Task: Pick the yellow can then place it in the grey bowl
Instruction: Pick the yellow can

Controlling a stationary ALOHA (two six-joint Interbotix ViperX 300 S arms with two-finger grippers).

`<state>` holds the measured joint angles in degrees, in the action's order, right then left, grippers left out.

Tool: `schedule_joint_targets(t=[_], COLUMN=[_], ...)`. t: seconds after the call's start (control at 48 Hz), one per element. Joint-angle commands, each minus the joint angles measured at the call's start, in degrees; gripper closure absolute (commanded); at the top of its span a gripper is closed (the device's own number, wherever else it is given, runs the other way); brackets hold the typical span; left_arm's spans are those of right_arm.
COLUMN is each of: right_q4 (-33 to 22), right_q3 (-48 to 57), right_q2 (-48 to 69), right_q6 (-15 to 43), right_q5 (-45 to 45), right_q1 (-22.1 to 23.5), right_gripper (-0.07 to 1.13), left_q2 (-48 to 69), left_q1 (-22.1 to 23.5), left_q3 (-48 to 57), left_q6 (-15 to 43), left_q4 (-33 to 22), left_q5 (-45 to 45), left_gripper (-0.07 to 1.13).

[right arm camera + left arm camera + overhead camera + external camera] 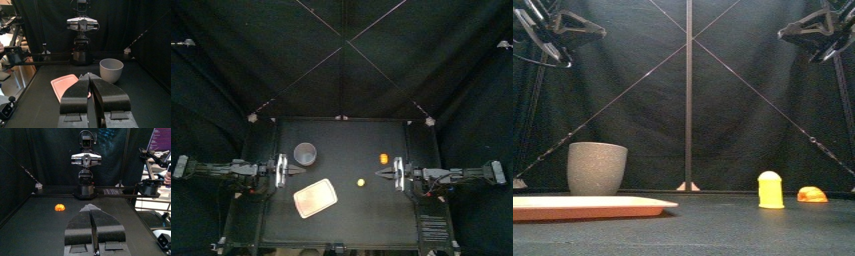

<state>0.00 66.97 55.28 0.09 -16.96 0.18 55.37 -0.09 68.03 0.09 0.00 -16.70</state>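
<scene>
From above, the yellow can (pixel 361 183) is standing upright a little right of the middle of the table (pixel 345 135), well apart from the grey bowl (pixel 306 152) at back left. The pink tray (pixel 315 197) is lying in front of the bowl, and an orange toy (pixel 386 158) is sitting behind the can. The left gripper (pixel 281 170) and right gripper (pixel 401 172) are hovering at their own sides.

The front view is showing the can as a small, round-topped cylinder. It is probably light, stiff and smooth, so gripping across its middle looks safest, since it could tip.

In the left wrist view the jaws are pressing together, empty, and the can is not showing.

In the right wrist view the jaws are likewise meeting, holding nothing.
</scene>
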Motion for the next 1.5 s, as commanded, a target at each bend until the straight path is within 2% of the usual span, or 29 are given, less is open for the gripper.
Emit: schedule_joint_targets(t=[0.021,0.188,0.333,0.458,0.604,0.771,0.875,1.042,1.5], right_q4=[-0.2,-0.1,0.0,0.7,3.7,6.3,8.4,9.1,7.1], right_q3=[0.3,1.6,1.2,-0.3,-3.0,-3.7,-3.6,-3.6,-7.7], right_q2=[-2.6,-11.6,-20.7,-27.0,-30.3,-31.1,-31.4,-33.7,-49.7], right_q6=[0.2,0.4,0.5,0.8,1.2,1.3,1.2,1.2,1.2], right_q5=[-0.2,0.1,0.1,0.1,0.0,-1.1,-1.8,-1.4,-0.4], right_q1=[2.0,4.7,4.6,4.5,4.7,4.8,4.8,4.5,2.4], right_gripper=[1.03,1.02,1.02,0.92,0.63,0.19,0.0,0.0,0.0], left_q2=[-1.1,-1.1,-1.1,-1.1,-1.1,-1.1,-1.1,-1.1,-1.1], left_q1=[-0.8,-1.1,-1.1,-1.2,-1.3,-1.4,-1.4,-1.5,-2.3], left_q3=[0.8,1.8,2.1,2.1,2.2,2.1,2.1,2.2,3.0], left_q6=[0.3,0.3,0.3,0.3,0.3,0.3,0.3,0.3,0.3], left_q4=[0.7,0.8,1.2,2.5,3.6,4.2,4.7,4.7,4.7], left_q5=[-1.4,-1.6,-1.7,-2.0,-3.8,-4.9,-5.4,-5.4,-5.4], left_gripper=[1.06,1.06,1.06,1.06,1.06,1.06,1.06,1.06,1.06])
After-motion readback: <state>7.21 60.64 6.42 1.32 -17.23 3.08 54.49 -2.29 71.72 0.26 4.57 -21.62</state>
